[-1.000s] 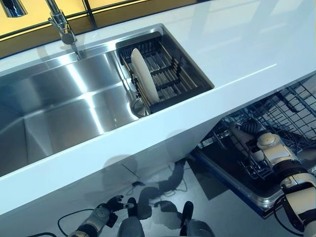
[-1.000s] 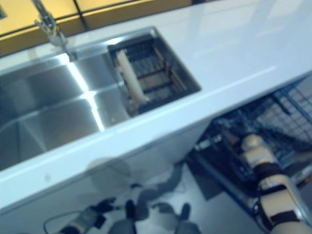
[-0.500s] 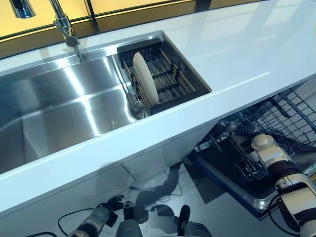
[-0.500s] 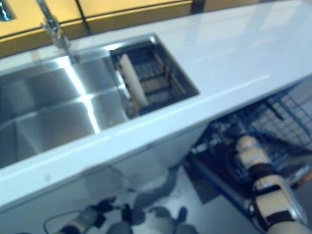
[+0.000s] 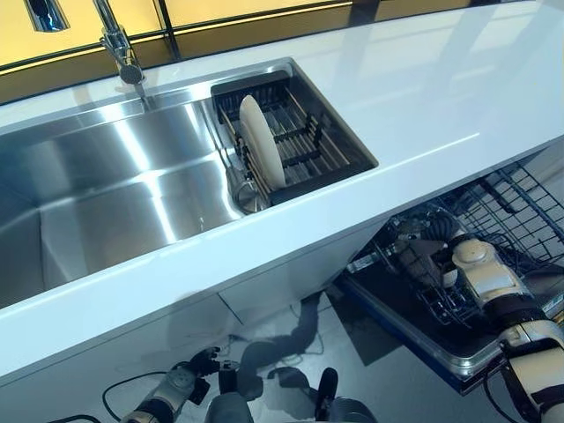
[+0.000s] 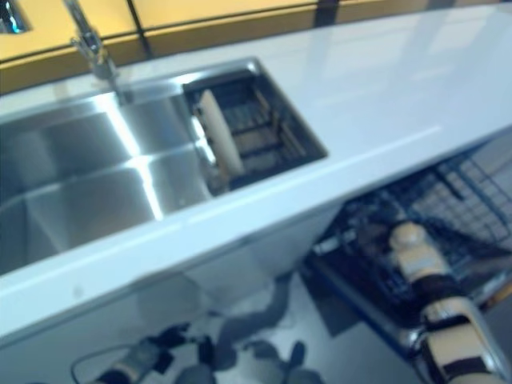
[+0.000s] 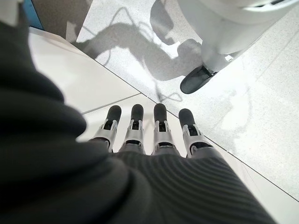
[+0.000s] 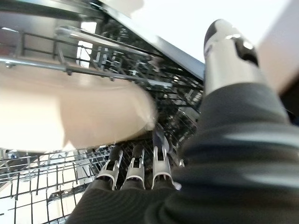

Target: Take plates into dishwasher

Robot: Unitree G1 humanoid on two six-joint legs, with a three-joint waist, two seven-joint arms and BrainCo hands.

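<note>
A white countertop (image 5: 414,97) spans the kitchen, its steel sink (image 5: 106,189) at ten o'clock holding a black drying rack (image 5: 308,145) where one cream plate (image 5: 262,154) stands on edge. At four o'clock the dishwasher's lower rack (image 5: 515,207) sits pulled out. The robot's right hand (image 8: 140,163) reaches into the wire basket with another plate (image 8: 70,114) standing in the rack beside its open fingers, apparently just released. The left hand (image 7: 149,128) hangs at seven o'clock above the floor, fingers straight and empty. Judging by this, the next move calls for drawing the hand away from that plate, then fetching the one in the sink.
</note>
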